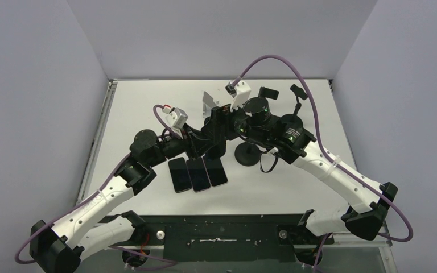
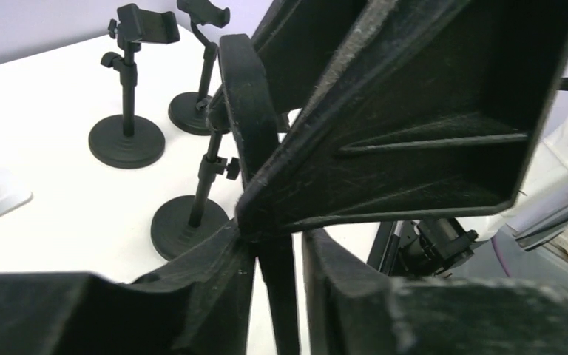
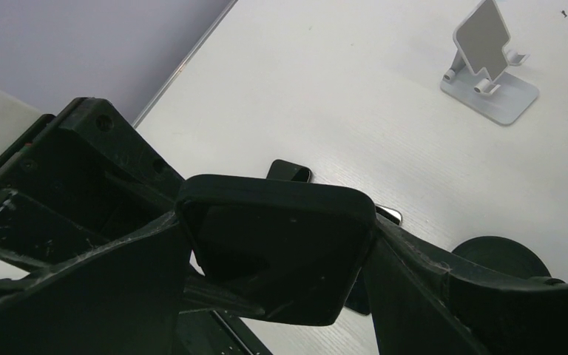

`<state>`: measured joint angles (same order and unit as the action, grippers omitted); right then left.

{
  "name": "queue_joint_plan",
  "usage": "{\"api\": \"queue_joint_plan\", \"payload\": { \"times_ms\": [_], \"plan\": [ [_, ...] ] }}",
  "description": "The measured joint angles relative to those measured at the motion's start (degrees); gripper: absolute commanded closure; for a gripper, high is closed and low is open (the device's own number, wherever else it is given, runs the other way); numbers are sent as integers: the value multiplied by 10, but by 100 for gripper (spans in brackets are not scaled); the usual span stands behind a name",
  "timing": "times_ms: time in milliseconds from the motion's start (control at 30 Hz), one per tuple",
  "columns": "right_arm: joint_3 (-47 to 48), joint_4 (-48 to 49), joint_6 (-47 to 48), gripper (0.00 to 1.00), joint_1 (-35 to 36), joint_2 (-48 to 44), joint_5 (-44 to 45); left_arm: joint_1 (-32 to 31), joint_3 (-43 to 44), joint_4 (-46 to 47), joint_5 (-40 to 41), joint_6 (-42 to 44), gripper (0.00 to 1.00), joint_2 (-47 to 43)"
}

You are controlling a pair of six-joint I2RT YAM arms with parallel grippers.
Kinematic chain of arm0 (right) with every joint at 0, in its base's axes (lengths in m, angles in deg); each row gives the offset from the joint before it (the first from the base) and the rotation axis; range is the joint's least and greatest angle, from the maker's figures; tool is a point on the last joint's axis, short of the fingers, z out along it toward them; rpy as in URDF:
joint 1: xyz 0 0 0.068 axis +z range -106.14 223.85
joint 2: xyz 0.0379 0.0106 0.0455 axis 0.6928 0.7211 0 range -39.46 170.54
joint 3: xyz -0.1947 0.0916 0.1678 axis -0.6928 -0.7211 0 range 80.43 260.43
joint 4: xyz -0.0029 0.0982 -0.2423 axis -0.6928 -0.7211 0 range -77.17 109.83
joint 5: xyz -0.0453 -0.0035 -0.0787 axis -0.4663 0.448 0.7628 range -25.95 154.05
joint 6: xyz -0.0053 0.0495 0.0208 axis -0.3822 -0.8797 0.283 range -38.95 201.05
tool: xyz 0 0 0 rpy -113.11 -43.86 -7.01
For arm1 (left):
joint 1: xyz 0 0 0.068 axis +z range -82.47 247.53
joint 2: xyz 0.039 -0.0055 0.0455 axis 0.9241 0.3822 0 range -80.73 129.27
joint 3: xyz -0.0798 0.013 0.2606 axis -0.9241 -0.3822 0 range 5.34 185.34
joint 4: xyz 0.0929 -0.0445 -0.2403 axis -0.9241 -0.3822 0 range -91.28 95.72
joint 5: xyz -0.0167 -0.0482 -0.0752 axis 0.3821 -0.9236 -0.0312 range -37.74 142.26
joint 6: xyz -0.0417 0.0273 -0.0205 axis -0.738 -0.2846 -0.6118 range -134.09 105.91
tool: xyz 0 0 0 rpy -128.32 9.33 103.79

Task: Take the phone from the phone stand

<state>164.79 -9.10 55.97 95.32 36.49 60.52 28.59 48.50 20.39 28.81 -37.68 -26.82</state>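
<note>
Phone (image 3: pixel 266 222) up over middle of worktop (image 1: pixel 148 102), stand (image 1: pixel 249 154) base at its 4 o'clock. Right end effector (image 3: pixel 281 266) pinches phone sides. Left end effector (image 2: pixel 277 274): closing on phone. Hold still, no twist, so left can take phone.

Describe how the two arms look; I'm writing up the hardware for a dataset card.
The left arm and right arm have white link shells with black joints and bases. A purple cable loops along each. A white camera block sits on each wrist, and green lights glow on the right arm. The left hand and right hand have black, angular, scuffed plastic fingers.
</note>
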Motion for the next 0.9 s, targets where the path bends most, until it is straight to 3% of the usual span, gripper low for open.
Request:
{"api": "queue_joint_plan", "payload": {
  "times_ms": [200,300,333,467,600,700,833,867,900],
  "plan": [
    [-6,-4,-1,100,3,-8,16,-10,0,-2,28,11,95,5],
    [-11,-3,-2,100,5,-10,22,-17,0,-6,42,16,68,5],
    [-14,-2,-3,100,6,-12,23,-20,0,-8,47,17,64,5],
    [-19,7,-8,100,15,-14,23,-32,0,-9,56,18,62,5],
    [-19,16,-12,100,18,-14,23,-37,0,-12,64,18,75,5],
    [-19,20,-12,100,19,-14,23,-37,0,-14,71,21,99,5],
    [-22,21,-16,100,19,-14,35,-38,0,-17,85,33,100,5],
    [-24,22,-16,92,19,-14,35,-38,-1,-18,87,33,100,5],
    [-25,25,-16,74,19,-15,35,-38,-2,-18,88,33,100,4]
  ]
}}
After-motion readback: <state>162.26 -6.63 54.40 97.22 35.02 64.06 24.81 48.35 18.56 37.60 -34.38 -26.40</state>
